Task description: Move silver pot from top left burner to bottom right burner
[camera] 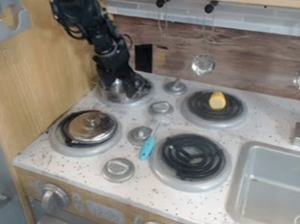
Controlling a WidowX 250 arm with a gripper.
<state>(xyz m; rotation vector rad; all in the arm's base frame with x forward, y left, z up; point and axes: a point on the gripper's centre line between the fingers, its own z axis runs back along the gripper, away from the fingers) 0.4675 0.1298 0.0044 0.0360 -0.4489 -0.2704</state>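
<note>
**Get a firm hold, then lift and go diagonally**

The step I judge to be in hand is securing the silver pot [115, 92] at the top left burner [129, 104]. To do it well, I should have one jaw inside the wall and one outside, close squarely, and test the hold with a small, straight lift. A grip too near the lip could let the pot swing or tip, so I want some depth. Then I should rise enough to pass over the knobs [161, 108] between the burners and over the tool with the blue handle [147, 148], which lies just beside the bottom right burner [193, 156]. Keeping the pot level, I should centre it over that black coil and lower it until it sits flat before letting go. Swinging wide to the left would risk the silver lid [92, 126] on the bottom left burner.

The pot is upright, right at my gripper [135, 89], which hangs over its right side in the camera view and hides part of it. My jaws are spread, not pressed together or pinching the pot's wall; I cannot tell whether they touch it.
</note>
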